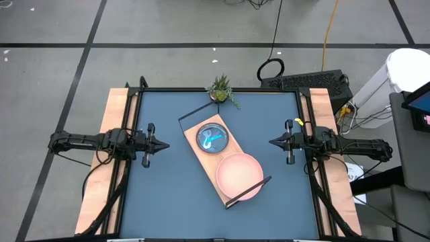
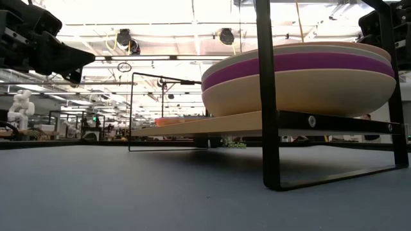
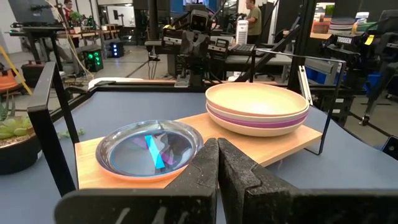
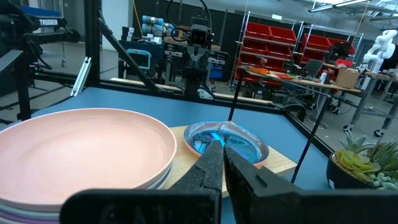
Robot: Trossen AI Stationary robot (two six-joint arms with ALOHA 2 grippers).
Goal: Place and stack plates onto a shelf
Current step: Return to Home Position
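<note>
At the high view's centre, the shelf [image 1: 201, 154] is loaded with the large plates [image 1: 238, 175] at lower right and the small plates [image 1: 212, 138] at upper left. The left gripper [image 1: 163, 144] and right gripper [image 1: 273, 142] are held pressed together at mid-left and mid-right. The large plates, judged to overhang, could be tipped if the shelf were knocked.

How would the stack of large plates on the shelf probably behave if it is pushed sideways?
The stack of large plates sits low and wide, so it would probably slide rather than tip. The plates look rigid and nested, so likely move together. The shelf leaves little margin around them, so they might slip off its edge.
</note>
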